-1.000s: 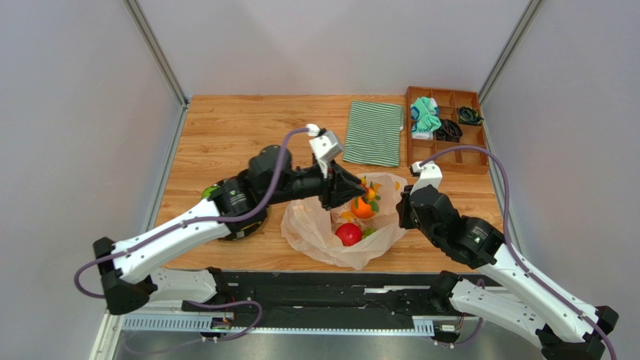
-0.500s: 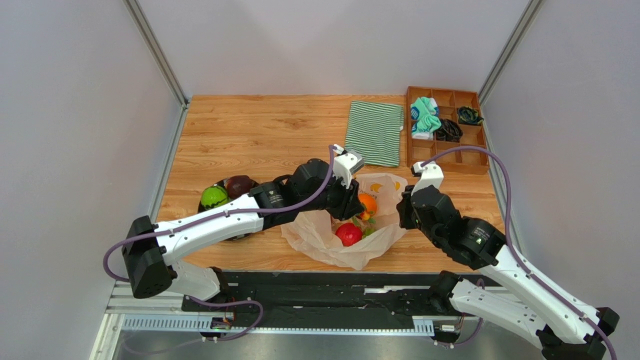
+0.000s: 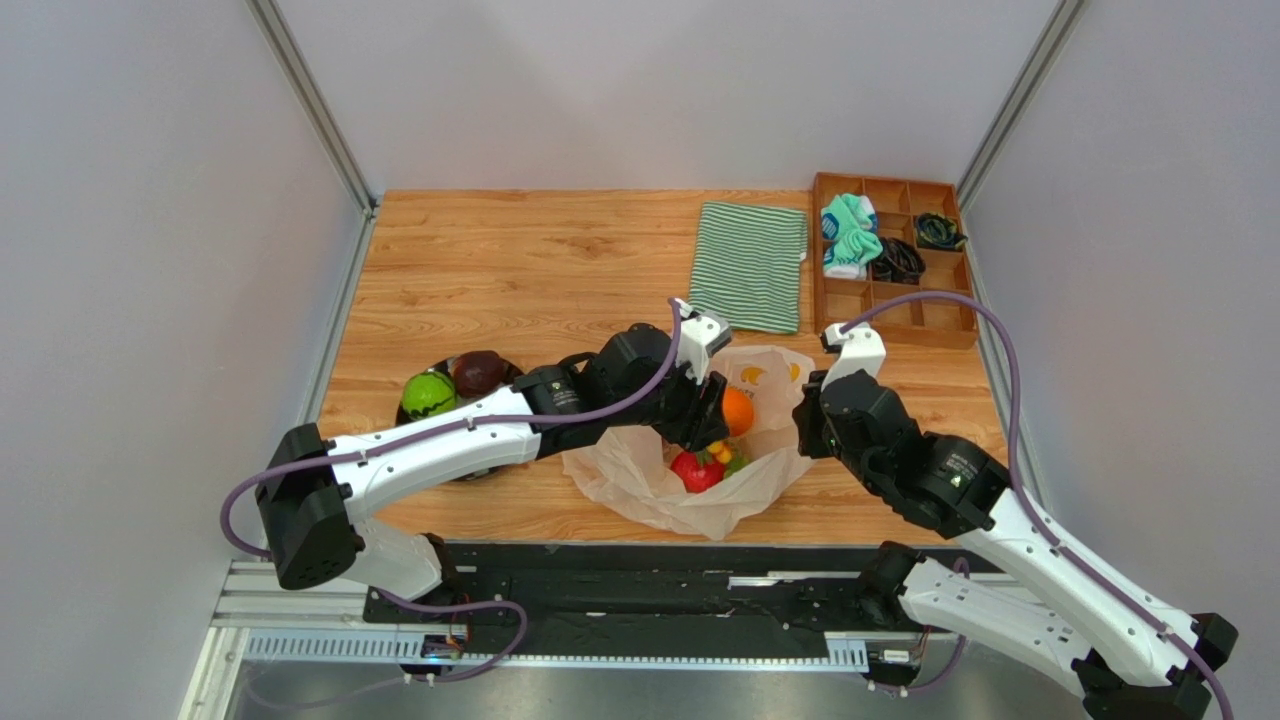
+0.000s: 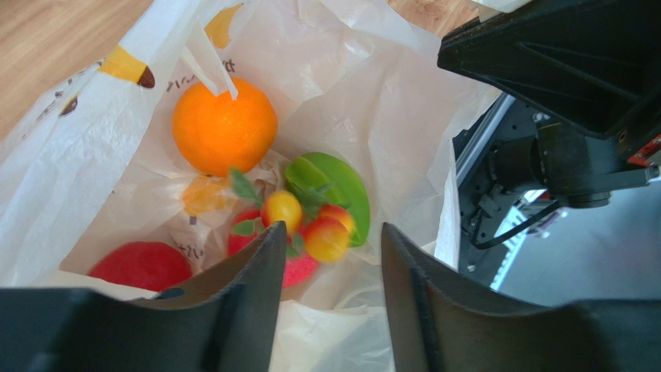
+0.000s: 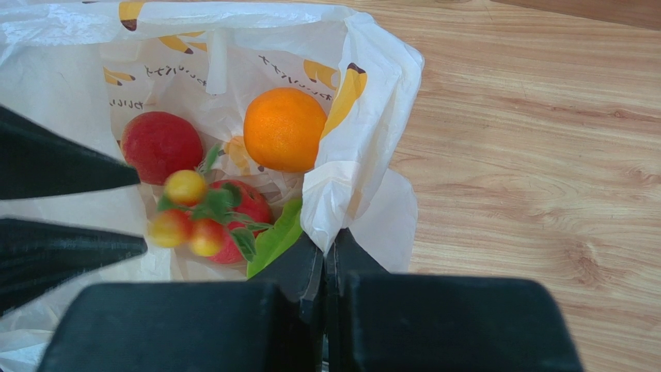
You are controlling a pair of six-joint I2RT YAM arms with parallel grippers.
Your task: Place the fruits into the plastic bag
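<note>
The plastic bag (image 3: 639,477) lies open at the table's front middle. Inside it are an orange (image 4: 224,127), a red apple (image 4: 140,266), a green piece (image 4: 345,190) and another red fruit. A bunch of small yellow-red fruits with leaves (image 4: 310,225) shows blurred just beyond my left gripper (image 4: 330,256), which is open and empty over the bag's mouth (image 3: 706,428). My right gripper (image 5: 326,248) is shut on the bag's right rim (image 5: 365,116) and holds it up. The orange (image 5: 284,129) and the bunch (image 5: 190,217) also show in the right wrist view.
A green round fruit (image 3: 428,395) and a dark brown one (image 3: 481,371) sit on a black plate at the left. A green-and-white striped cloth (image 3: 748,266) and a wooden compartment tray (image 3: 890,300) lie at the back right.
My left arm has stretched forward and down into the bag's mouth, uncovering the plate at the left. The small fruit bunch is now beyond the open jaws, inside the bag. The right arm has not moved.
</note>
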